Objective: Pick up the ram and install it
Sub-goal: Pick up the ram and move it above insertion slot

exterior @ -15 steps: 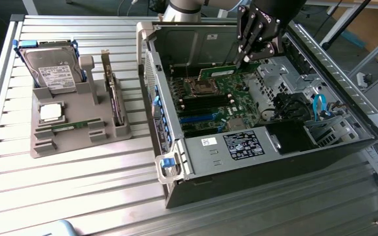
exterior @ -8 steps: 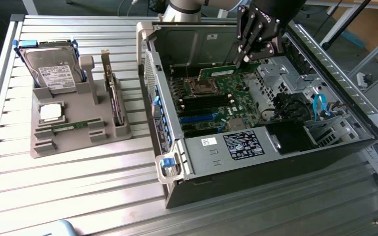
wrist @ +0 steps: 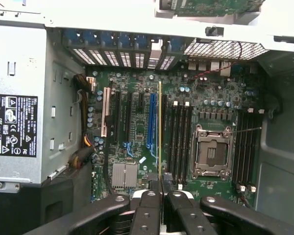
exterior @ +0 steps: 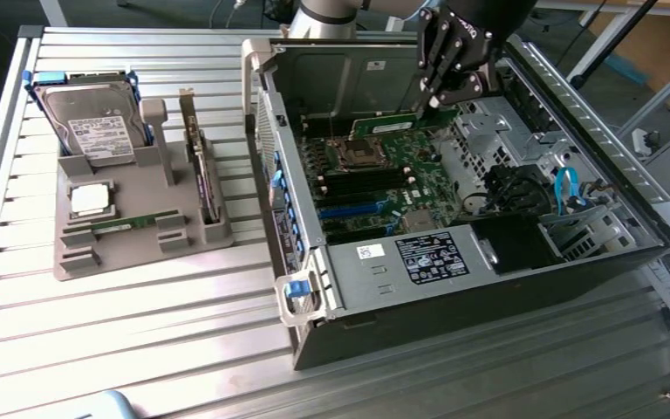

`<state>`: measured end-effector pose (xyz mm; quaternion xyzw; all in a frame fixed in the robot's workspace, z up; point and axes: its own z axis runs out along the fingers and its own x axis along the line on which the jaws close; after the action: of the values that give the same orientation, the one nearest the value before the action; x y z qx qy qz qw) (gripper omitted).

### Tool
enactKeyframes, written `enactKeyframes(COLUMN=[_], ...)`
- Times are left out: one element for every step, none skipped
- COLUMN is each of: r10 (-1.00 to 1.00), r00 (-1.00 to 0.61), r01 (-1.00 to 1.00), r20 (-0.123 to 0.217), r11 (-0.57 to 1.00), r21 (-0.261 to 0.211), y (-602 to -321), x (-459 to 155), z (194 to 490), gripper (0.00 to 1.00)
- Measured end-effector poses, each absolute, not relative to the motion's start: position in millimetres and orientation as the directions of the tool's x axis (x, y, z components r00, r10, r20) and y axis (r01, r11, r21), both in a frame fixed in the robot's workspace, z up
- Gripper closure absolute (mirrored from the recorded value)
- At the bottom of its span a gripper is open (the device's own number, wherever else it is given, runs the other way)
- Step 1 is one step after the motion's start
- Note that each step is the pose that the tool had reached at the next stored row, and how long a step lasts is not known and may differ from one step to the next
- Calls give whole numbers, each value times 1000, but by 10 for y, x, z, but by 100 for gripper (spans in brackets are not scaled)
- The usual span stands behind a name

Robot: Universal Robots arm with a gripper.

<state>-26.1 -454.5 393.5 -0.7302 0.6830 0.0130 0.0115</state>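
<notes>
My gripper (exterior: 442,100) hangs inside the open computer case (exterior: 311,262), above the motherboard (exterior: 382,175). It is shut on the ram (exterior: 399,122), a thin green stick held lengthwise over the board's far end. In the wrist view the gripper (wrist: 159,185) pinches the ram (wrist: 159,127) edge-on, so it appears as a thin line. That line lies over the board just beside the blue slot (wrist: 151,122) and the bank of black memory slots (wrist: 179,139) next to the empty processor socket (wrist: 211,152). A second, similar green stick (exterior: 119,224) lies on the grey holder (exterior: 137,236) outside the case.
The grey holder also carries a hard drive (exterior: 91,118), a square silver processor chip (exterior: 91,199) and an upright expansion card (exterior: 201,170). The case's walls, drive cage (exterior: 487,131) and power supply (exterior: 428,257) hem in the board. Blue cables (exterior: 568,188) lie at the exterior view's right.
</notes>
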Motion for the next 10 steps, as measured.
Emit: enactKeyframes(r10=[-997, -997, -997, -997, -997, -997, -997, -997, -997, -997], r00=[67, 67, 67, 67, 67, 67, 67, 67, 67, 67], r01=[-998, -998, -998, -998, -998, -998, -998, -998, -998, -998], r20=[-35, -35, -35, -35, -35, -35, -35, -35, -35, -35], r11=[-67, -67, -67, -67, -67, -67, -67, -67, -67, -67], r21=[1, 1, 1, 1, 1, 1, 1, 1, 1, 1], y=[-4537, -4530, -4524, -4518, -4512, -4507, -4502, -4496, -4488, -4480], x=[-260, -260, -261, -261, -260, -261, -261, -261, -261, -261], z=[3932, 3930, 3929, 3927, 3926, 3925, 3923, 3921, 3919, 3917], gripper=[88, 88, 88, 88, 88, 88, 88, 88, 88, 88])
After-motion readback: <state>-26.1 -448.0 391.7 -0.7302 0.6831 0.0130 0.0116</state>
